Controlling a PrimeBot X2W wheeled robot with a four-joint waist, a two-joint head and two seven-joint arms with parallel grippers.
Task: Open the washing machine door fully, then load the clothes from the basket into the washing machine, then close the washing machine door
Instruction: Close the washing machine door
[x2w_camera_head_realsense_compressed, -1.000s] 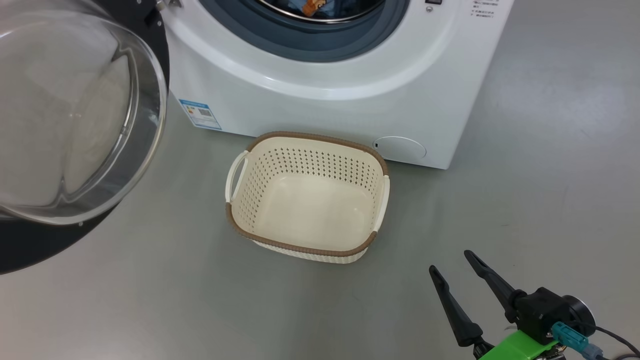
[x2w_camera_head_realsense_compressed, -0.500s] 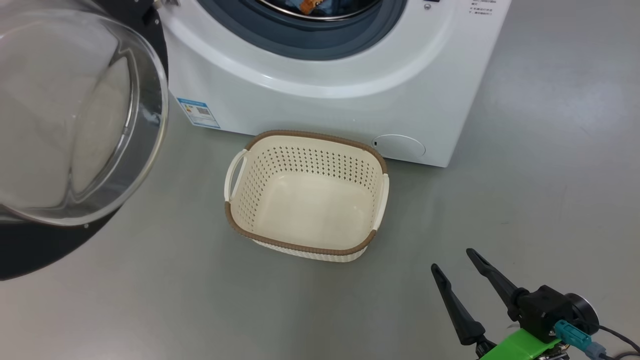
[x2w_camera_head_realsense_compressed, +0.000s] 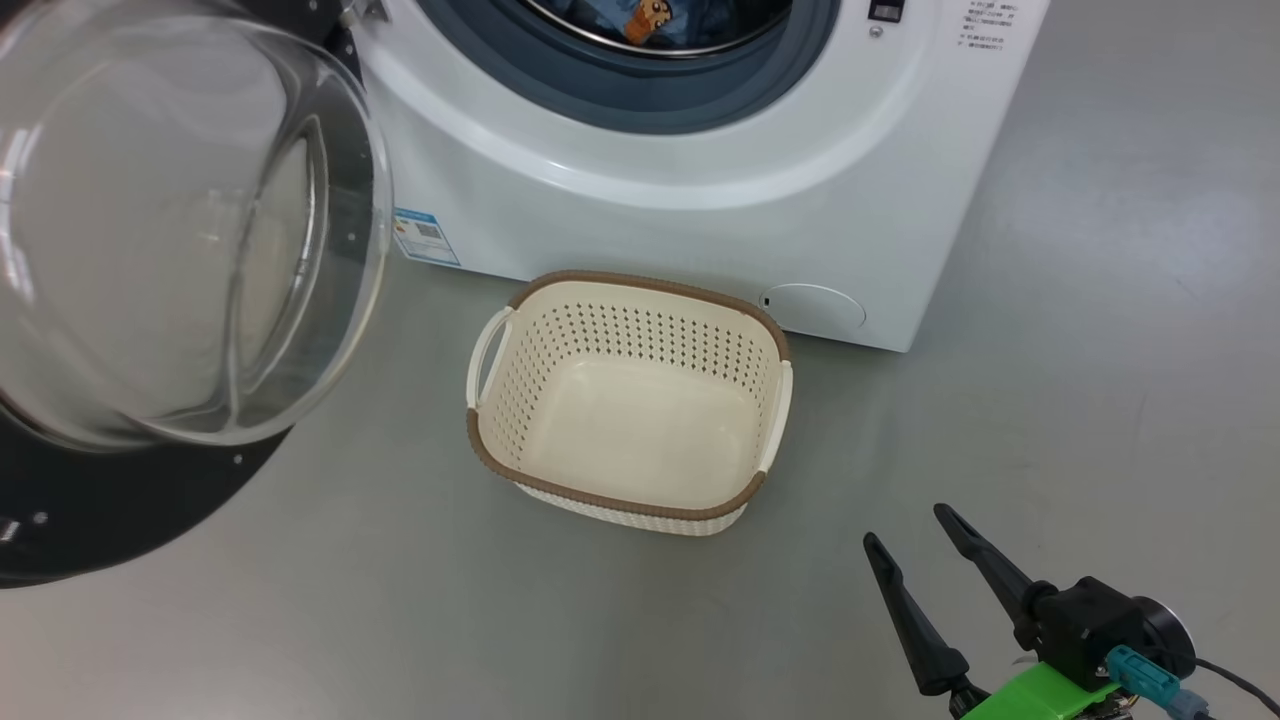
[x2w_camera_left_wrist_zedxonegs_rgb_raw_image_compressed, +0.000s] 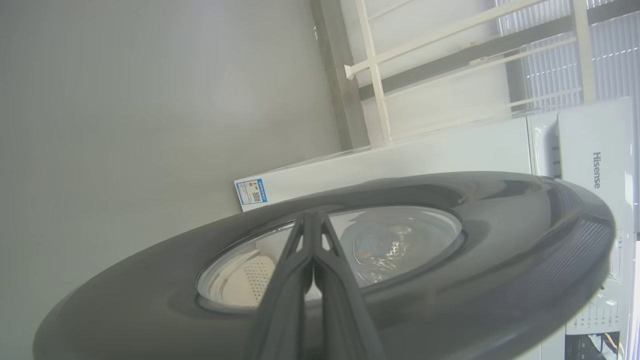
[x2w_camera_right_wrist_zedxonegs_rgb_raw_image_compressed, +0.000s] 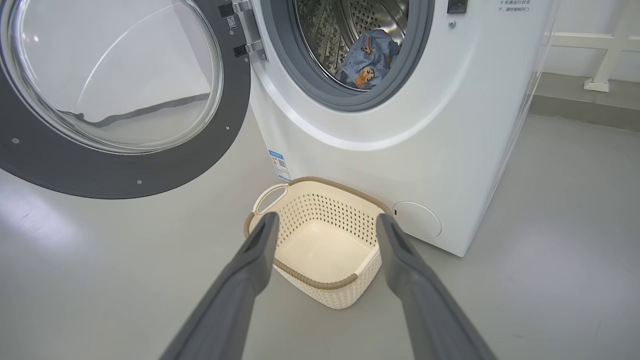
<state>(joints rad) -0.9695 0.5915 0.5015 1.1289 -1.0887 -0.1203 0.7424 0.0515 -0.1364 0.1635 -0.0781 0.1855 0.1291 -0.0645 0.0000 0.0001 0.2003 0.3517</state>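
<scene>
Glossy grey floor (x2w_camera_head_realsense_compressed: 1120, 300); white railing (x2w_camera_left_wrist_zedxonegs_rgb_raw_image_compressed: 371, 75) by slatted blinds (x2w_camera_left_wrist_zedxonegs_rgb_raw_image_compressed: 612, 65)

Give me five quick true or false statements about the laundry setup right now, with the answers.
1. The basket is full. False: it is empty; the clothes lie inside the washing machine.
2. The washing machine door stands open. True.
3. The right end effector grips a garment. False: it is open and holds nothing.
4. The left end effector is shut. True.
5. The basket stands on the floor before the washing machine. True.
</scene>
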